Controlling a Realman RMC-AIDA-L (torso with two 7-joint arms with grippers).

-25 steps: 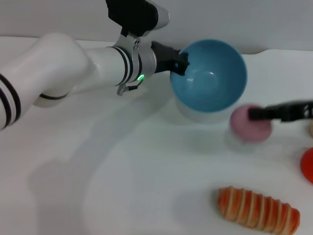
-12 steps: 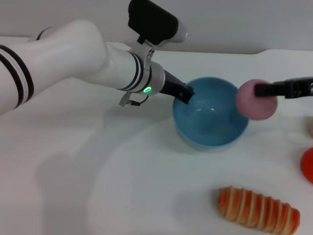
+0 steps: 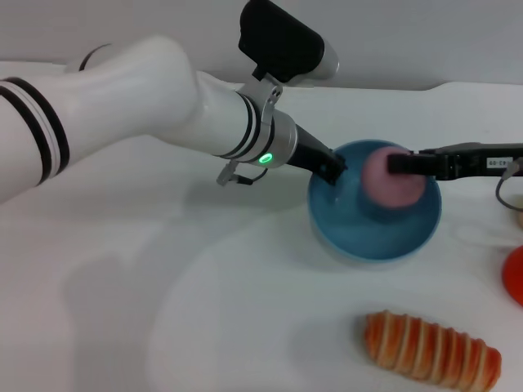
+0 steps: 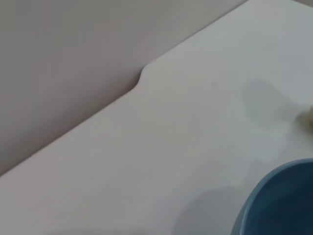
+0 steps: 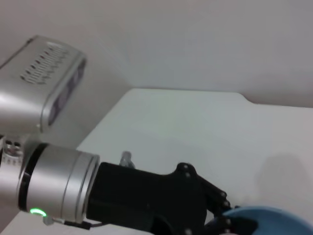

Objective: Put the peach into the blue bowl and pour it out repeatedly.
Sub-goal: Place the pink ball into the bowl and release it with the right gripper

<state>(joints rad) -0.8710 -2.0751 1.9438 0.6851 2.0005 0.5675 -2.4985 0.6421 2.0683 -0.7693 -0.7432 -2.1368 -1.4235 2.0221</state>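
Two grippers meet at the blue bowl [image 3: 374,219] in the head view. The bowl is round, deep and smooth light blue, standing upright on the white table [image 3: 163,286]. The left gripper [image 3: 331,169] is clamped on the bowl's left rim. The peach [image 3: 393,178], a small matte pink ball, sits at the tip of the right gripper [image 3: 398,164], whose dark fingers are closed on it, just over the bowl's hollow.

The left wrist view shows only a curved piece of the bowl [image 4: 281,203] on the table.

The right wrist view shows the left gripper [image 5: 230,223] pinching the bowl's rim [image 5: 271,218].
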